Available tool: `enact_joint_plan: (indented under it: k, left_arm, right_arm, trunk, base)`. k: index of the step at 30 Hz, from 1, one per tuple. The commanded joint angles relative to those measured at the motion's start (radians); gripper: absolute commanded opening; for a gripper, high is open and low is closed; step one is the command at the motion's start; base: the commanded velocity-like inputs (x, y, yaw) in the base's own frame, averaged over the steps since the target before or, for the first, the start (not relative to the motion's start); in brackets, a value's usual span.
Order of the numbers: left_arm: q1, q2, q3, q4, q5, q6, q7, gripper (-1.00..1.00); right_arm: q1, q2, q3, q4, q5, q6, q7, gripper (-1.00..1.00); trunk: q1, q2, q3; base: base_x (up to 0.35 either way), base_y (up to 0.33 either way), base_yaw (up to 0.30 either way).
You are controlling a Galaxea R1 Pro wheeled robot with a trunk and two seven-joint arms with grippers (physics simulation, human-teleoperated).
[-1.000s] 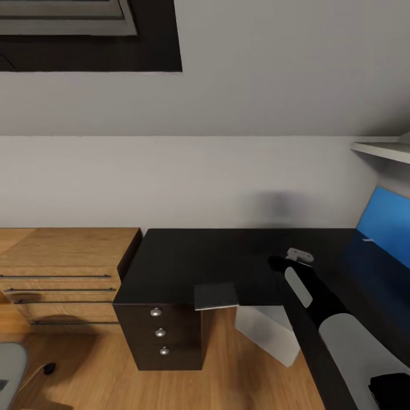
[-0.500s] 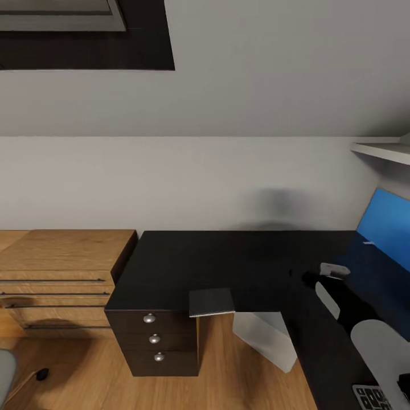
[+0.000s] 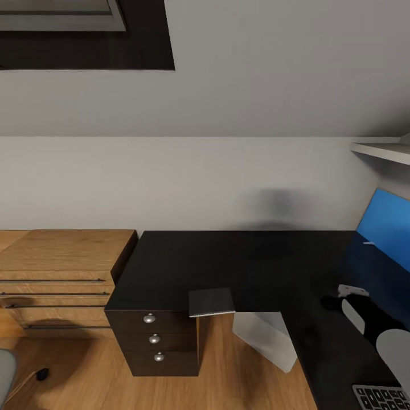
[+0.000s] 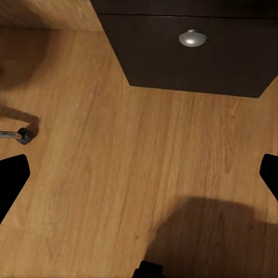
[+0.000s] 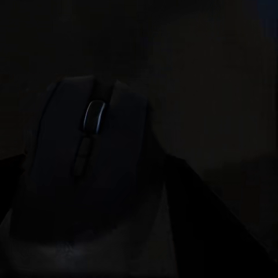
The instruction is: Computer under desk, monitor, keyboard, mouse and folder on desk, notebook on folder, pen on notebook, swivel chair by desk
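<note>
Black counter point(image 3: 228, 267) carries the keyboard point(image 3: 380, 398) at five o'clock; right jaws point(image 3: 333, 300) grip the mouse point(image 5: 92, 150), unplaced; left jaws point(image 4: 139, 174) gape empty. Most remains.

You face the desk point(image 3: 228, 262), which stands against the wall and turns toward you along your right. To its left, touching or just beside it, is a low cabinet point(image 3: 62, 250). Under the desk's left end sits a drawer unit point(image 3: 156, 339), and right of that unit, further under the top, the computer. A small flat pad point(image 3: 211, 302) lies at the desk's front edge. Your right gripper point(image 3: 333, 300) is over the right wing with the mouse point(image 5: 87, 150) between its fingers, and the keyboard point(image 3: 378, 397) lies nearer you on that wing. A panel point(image 3: 387, 225) stands behind the wing, below a shelf point(image 3: 381, 151). The swivel chair point(image 3: 4, 376) is at your far left.
</note>
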Motion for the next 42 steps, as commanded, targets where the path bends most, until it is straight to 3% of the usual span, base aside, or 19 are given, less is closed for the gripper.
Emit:
enact_joint_plan:
  k: [1,22,29,36,42]
  left_arm:
    - [-0.001,0.001,-0.009,-0.002,0.01,-0.005,0.004,1.0]
    - [-0.001,0.004,-0.004,-0.002,0.01,-0.006,0.004,1.0]
    - [-0.001,0.003,-0.004,-0.002,0.01,-0.007,0.004,1.0]
    - [-0.001,0.003,-0.004,-0.002,0.01,-0.008,0.006,1.0]
    - [-0.001,0.004,-0.004,-0.003,0.01,-0.008,0.006,1.0]
  right_arm:
    - [0.0,-0.002,0.008,-0.004,-0.017,0.014,-0.009,-1.0]
    - [0.0,0.003,0.0,-0.009,-0.025,0.025,-0.013,-1.0]
    - [0.0,0.003,-0.022,-0.01,-0.025,0.023,-0.015,-1.0]
    - [0.0,0.03,-0.024,-0.009,-0.024,0.021,-0.028,-1.0]
    - [0.0,0.033,-0.022,-0.005,-0.023,0.018,-0.032,-1.0]
  trunk:
    - [0.0,-0.001,-0.001]
    - [0.0,-0.001,-0.001]
    - [0.0,-0.001,-0.001]
    - [0.0,-0.001,-0.001]
    - [0.0,-0.001,-0.001]
  base:
    - [0.0,0.0,0.0]
    - [-0.139,0.052,-0.022]
    - [-0.006,0.001,0.0]
    - [0.0,0.0,-0.033]
    - [0.0,0.0,-0.233]
